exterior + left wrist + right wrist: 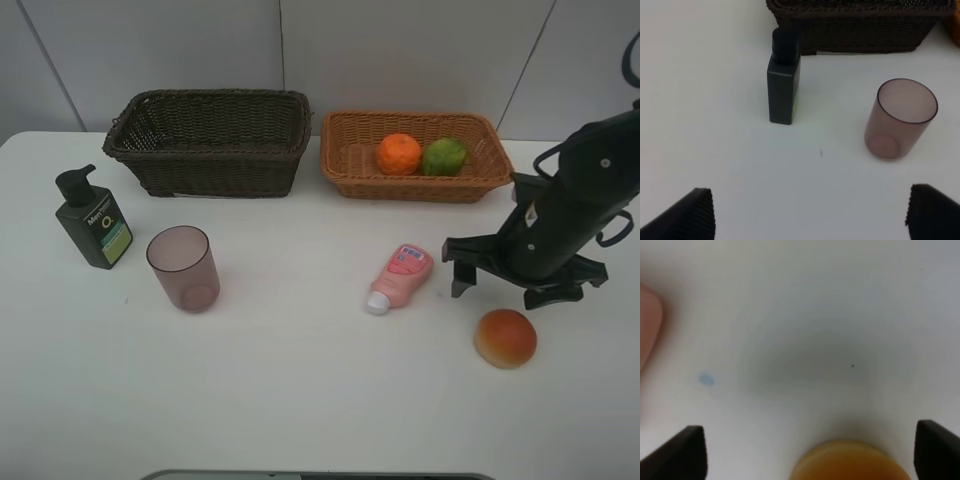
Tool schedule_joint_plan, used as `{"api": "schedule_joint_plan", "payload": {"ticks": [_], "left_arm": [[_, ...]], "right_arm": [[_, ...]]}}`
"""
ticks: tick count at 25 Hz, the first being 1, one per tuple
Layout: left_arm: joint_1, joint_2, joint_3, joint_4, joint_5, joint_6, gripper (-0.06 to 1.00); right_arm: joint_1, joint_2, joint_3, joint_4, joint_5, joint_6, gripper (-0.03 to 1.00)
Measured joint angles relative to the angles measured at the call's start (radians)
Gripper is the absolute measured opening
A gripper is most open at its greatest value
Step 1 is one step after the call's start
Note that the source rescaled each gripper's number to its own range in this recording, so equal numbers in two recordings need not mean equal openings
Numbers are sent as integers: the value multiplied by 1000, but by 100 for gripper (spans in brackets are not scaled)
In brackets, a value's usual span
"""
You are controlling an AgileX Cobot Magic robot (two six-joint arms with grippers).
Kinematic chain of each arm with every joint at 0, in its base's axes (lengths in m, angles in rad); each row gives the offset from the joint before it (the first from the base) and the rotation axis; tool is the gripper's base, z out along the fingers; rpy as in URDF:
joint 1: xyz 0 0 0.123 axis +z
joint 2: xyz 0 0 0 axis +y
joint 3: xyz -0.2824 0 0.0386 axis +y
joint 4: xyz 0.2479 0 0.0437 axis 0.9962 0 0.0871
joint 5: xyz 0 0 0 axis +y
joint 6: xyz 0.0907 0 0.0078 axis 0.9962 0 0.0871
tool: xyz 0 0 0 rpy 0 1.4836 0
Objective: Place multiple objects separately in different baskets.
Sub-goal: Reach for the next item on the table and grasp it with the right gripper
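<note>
Nearest me, the left gripper [812, 220] hangs high over the white table [300, 400] with its jaws spread wide and nothing between them. It faces the cup and the bottle.

On the right, the red-orange fruit [505, 338] sits alone on the table. Just beyond it the right gripper [502, 296] hovers with its jaws well apart and empty. In its wrist view the fruit's top only peeks in at the edge, so I'd say it isn't centred yet.

To take the fruit cleanly, I'd bring the jaws back toward the near edge until they straddle it. Then lower them and close across the widest part, gently, because a round thing rolls.

The pink squeeze tube [400, 276] lies near that arm's other side and is best not nudged. Well to the left stand the mauve cup [183, 268] and the dark green pump bottle [93, 218].

At the far edge, the dark brown basket [210, 165] looks empty. The light tan basket [350, 180] holds the orange [399, 154] and the lime [444, 156], touching each other. The fruit probably belongs with them.
</note>
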Motion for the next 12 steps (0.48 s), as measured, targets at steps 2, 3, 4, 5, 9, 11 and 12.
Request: {"api": "schedule_joint_plan", "payload": {"ticks": [2, 3, 4, 5, 9, 11, 12], "left_arm": [[0, 0, 0, 0, 0, 0, 100], [0, 0, 0, 0, 0, 0, 100], [0, 0, 0, 0, 0, 0, 100], [0, 0, 0, 0, 0, 0, 100], [0, 0, 0, 0, 0, 0, 100], [0, 0, 0, 0, 0, 0, 100], [0, 0, 0, 0, 0, 0, 100]], "right_arm": [[0, 0, 0, -5, 0, 10, 80], [0, 0, 0, -8, 0, 13, 80], [0, 0, 0, -14, 0, 13, 80], [0, 0, 0, -17, 0, 15, 80], [0, 0, 0, -21, 7, 30, 80], [0, 0, 0, -24, 23, 32, 80], [0, 0, 0, -25, 29, 32, 80]]}}
